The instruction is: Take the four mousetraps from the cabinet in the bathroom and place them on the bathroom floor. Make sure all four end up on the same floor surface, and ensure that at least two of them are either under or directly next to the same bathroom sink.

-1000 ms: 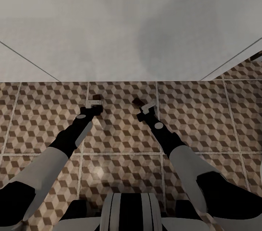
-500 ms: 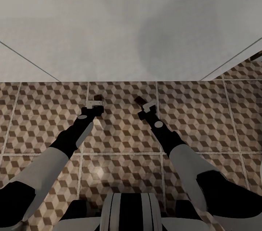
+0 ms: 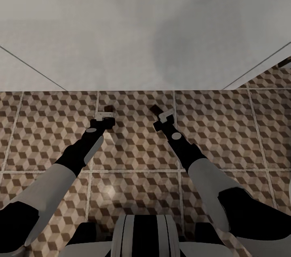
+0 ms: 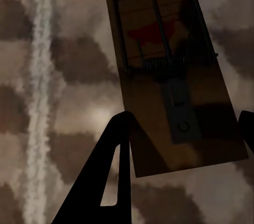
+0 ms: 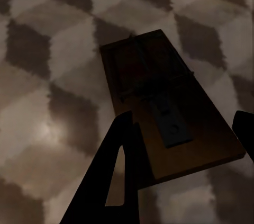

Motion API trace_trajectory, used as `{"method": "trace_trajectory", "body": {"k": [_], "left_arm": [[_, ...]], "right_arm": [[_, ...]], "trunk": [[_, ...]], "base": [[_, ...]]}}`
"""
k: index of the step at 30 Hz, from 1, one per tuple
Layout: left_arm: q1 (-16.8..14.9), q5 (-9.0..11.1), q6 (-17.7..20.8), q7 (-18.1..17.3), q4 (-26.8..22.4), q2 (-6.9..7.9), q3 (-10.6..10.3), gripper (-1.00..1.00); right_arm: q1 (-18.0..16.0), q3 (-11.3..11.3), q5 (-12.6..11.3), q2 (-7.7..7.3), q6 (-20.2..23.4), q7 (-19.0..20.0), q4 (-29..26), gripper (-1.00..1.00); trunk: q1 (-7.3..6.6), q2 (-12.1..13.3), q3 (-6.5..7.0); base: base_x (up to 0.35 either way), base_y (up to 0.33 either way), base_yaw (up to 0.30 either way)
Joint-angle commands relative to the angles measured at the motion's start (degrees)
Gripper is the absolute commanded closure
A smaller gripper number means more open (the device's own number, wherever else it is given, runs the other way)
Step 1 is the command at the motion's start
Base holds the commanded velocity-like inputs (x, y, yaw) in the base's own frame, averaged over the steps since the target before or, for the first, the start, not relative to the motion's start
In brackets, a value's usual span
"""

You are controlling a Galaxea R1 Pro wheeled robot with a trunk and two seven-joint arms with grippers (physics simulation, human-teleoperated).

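tan wooden mousetraps (image 4: 169, 70) (image 5: 164, 107) clenched flat in left end effector (image 3: 106, 116) and right end effector (image 3: 161, 116), lowered over cube-patterned tile floor (image 3: 133, 156), likely for setting down.

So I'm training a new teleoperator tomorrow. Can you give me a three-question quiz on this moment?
1. True or false: each gripper, left and right, has a mousetrap between its fingers.
2. The floor beneath the traps is: A) plain white tile, B) cube-pattern tile, C) dark shower floor.
3. What colour is the mark on the left trap?

Key: 1 true: both wrist views show a board between the fingers, left trap and right trap. 2 B. 3 red.
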Motion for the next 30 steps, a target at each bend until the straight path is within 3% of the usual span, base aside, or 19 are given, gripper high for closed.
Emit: {"method": "trace_trajectory", "body": {"k": [1, 30], "left_arm": [[0.0, 0.5, 0.2, 0.8, -0.1, 0.1, -0.4, 1.0], [0.0, 0.5, 0.2, 0.9, 0.1, 0.02, -0.4, 1.0]], "right_arm": [[0.0, -0.1, 0.5, 0.02, -0.1, 0.0, 0.0, 1.0], [-0.8, -0.1, 0.7, 0.02, -0.1, -1.0, -0.4, 1.0]], "trunk": [[-0.01, 0.0, -0.03], [-0.01, 0.0, -0.03]], "base": [[0.0, 0.0, 0.0], [0.0, 0.0, 0.0]]}}
